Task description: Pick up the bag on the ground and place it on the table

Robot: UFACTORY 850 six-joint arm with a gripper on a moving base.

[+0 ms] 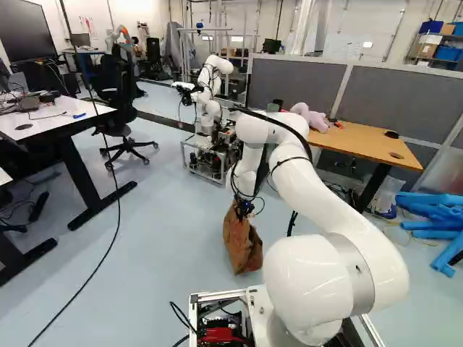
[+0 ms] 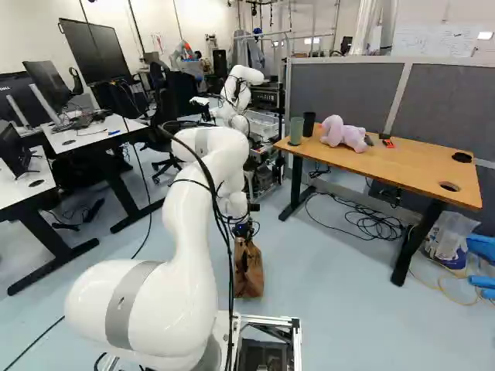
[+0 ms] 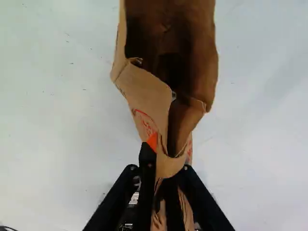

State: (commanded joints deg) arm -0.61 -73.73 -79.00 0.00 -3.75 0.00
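Your gripper [image 1: 246,208] is holding the brown paper bag [image 1: 242,242]. In the wrist view, its two fingers pinch the paper at the rim, and an orange pad [image 3: 152,142] peeks out beside it. The bag's mouth gapes ahead of the fingers, with crumpled, folded edges. The bag hangs down under the gripper, just ahead of your base's metal frame [image 2: 271,319]. You can't tell for sure if its bottom touches the floor [image 1: 166,210].

The wood table [image 2: 418,166] is up ahead and to the right, well apart from the bag. Floor lies between the bag and the table's near legs. On top, a green cup [image 2: 296,131], a black cup [image 2: 308,124] and a pink soft toy [image 2: 343,134] sit toward the left end in the right base view. Bare wood runs along the near edge, with a round hole [image 2: 449,186] near the other end. Black cords [image 2: 375,224] lie curled under the table. Another robot [image 1: 210,79] stands past the bag, near the table's left end.
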